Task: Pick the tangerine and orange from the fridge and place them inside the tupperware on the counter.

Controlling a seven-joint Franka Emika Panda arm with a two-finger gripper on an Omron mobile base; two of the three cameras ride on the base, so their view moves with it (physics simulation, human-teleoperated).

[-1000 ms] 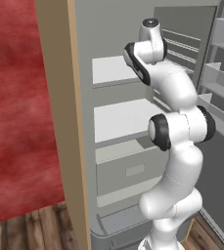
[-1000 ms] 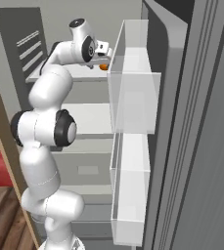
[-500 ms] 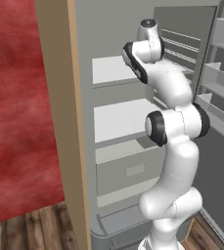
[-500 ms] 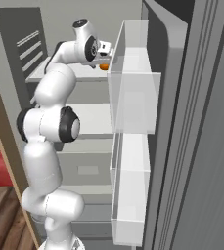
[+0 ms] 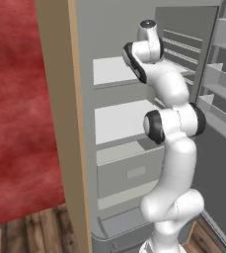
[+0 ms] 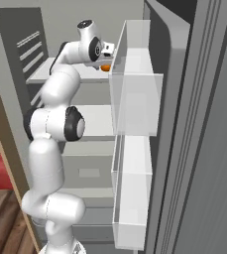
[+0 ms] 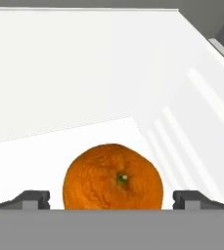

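Flat, even rendered light, no glare.
Hand view bright, shelf (image 7: 59, 141) near-washed white; soft shading at 3 o'clock.

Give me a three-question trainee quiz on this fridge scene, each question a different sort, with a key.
1. True or false: the end effector is shut on the orange fruit.
2. The fruit rests on: A) a white shelf of the fridge B) the floor C) a door rack.
3. Fill in: the fruit lies ___ the two fingertips.

Key: 1 false, the fingers stand wide apart; 2 A; 3 between.
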